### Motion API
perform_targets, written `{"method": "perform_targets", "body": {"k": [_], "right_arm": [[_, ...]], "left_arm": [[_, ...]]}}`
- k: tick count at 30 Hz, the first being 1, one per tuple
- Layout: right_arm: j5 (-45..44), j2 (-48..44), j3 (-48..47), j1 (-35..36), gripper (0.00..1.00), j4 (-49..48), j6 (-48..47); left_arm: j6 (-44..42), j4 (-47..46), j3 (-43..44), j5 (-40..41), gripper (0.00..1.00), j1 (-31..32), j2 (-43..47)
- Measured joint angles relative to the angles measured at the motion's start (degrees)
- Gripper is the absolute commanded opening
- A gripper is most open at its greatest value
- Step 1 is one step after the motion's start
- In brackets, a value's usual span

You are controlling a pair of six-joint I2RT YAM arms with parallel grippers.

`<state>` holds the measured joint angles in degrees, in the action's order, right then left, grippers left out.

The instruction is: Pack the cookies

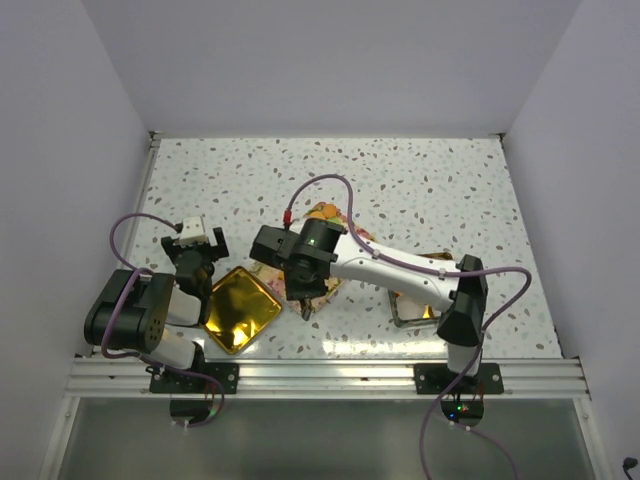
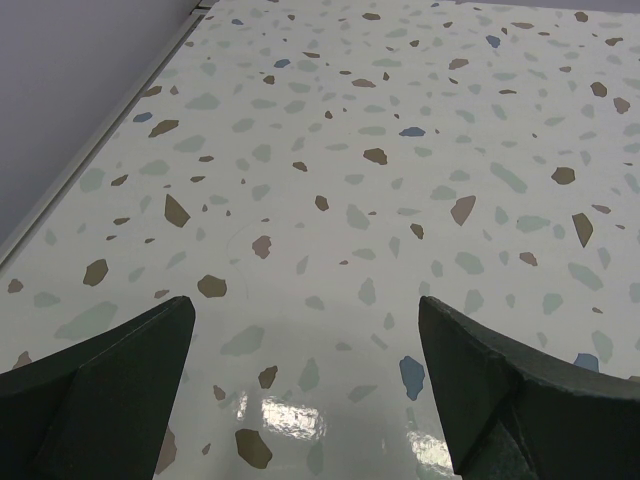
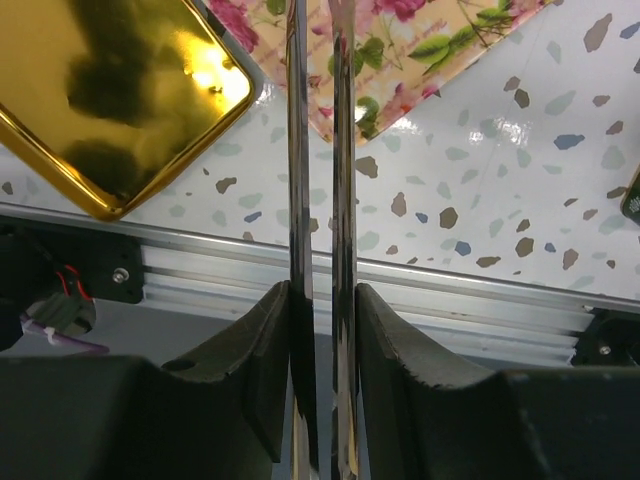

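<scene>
**Q:** Claw state?

**Me:** My right gripper [image 3: 320, 290] is squeezed onto a pair of thin, mirror-bright steel tongs [image 3: 297, 150]. Both pads press the blades' outer faces, and a slim gap shows between the blades. The tips run out of the wrist view, so I cannot tell whether they carry anything.

**Q:** Long axis?

**Me:** The blades run straight out from my fingers. They pass just right of the shiny gold square tray [image 3: 150, 110] and cross the edge of the pink-rose floral sheet [image 3: 420, 50].

**Q:** Where are the cookies [image 1: 322, 212]?

**Me:** Overhead, only a small orange-brown cluster shows off the tray's far-right side. It sits past the floral sheet, half hidden by my arm. I take that for them. None lies in the tray.

**Q:** Which arm is nearer?

**Me:** Mine. The left gripper [image 2: 305, 310] has its jaws wide apart and empty. It hangs over the speckled tabletop [image 2: 400, 150], off the tray's far-left side. Judgement: the tongs must swing away from the tray, toward that cluster.
</scene>
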<state>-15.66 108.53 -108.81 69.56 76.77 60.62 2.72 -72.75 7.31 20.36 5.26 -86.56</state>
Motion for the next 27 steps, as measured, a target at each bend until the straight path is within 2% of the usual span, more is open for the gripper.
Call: {"method": "perform_targets", "body": {"k": [11,19,22,27], "right_arm": [[-1.9,-11.6,8.3,-1.8,0.17,0.7,2.5],[-2.8,-13.7,9.0,-2.2,0.17,0.5,2.5],[-2.9,-16.0,10.0,-3.1,0.22,0.5,2.5],[-2.9,-17.2,9.9,-4.1,0.38,0.6,2.2]], "left_arm": [[0.0,0.0,0.0,0.0,1.00,0.0,0.0],[0.0,0.0,0.0,0.0,1.00,0.0,0.0],[0.0,0.0,0.0,0.0,1.00,0.0,0.0],[0.0,0.0,0.0,0.0,1.00,0.0,0.0]]}}
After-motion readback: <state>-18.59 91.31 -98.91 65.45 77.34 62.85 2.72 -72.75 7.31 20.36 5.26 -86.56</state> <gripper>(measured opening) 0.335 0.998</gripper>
